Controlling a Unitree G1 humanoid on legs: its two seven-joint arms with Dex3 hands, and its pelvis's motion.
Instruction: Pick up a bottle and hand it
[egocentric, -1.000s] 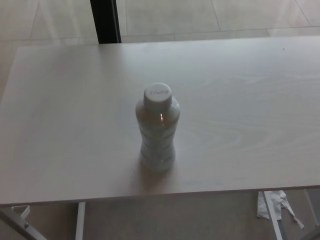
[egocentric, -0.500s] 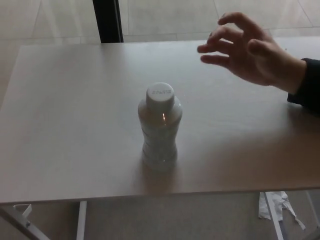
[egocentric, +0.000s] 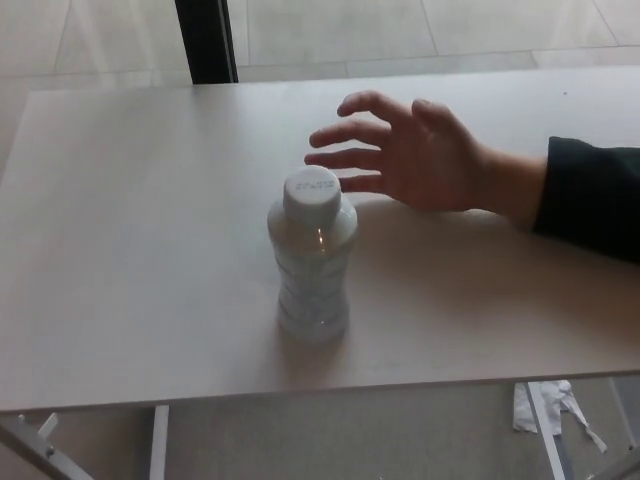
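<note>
Neither of the robot's hands shows in the head view, so nothing can be said of whether they grasp anything. The only hand present is a person's hand (egocentric: 420, 155), which reaches in from the right side of the picture with a dark sleeve (egocentric: 592, 197) covering the forearm. Its fingers are spread and slightly curled, holding nothing, with the fingertips pointing toward the bottle. The lowest fingers come very near the bottle's cap; whether they touch it cannot be told from this angle, since the hand may be above or behind it.

The bottle (egocentric: 313, 265) stands upright on the table (egocentric: 120, 260), a pale, ribbed plastic bottle with a white screw cap (egocentric: 312, 193) bearing faint lettering too small to read. It stands toward the near edge of the table, left of the person's hand.

The table is a pale wood-grain surface with white legs (egocentric: 160, 440) showing below its near edge. Beyond the bottle, past the far edge of the table, a dark vertical post (egocentric: 206, 40) rises from a light tiled floor. Below the table, to the right of the bottle, a crumpled white scrap (egocentric: 545, 410) lies on the floor.
</note>
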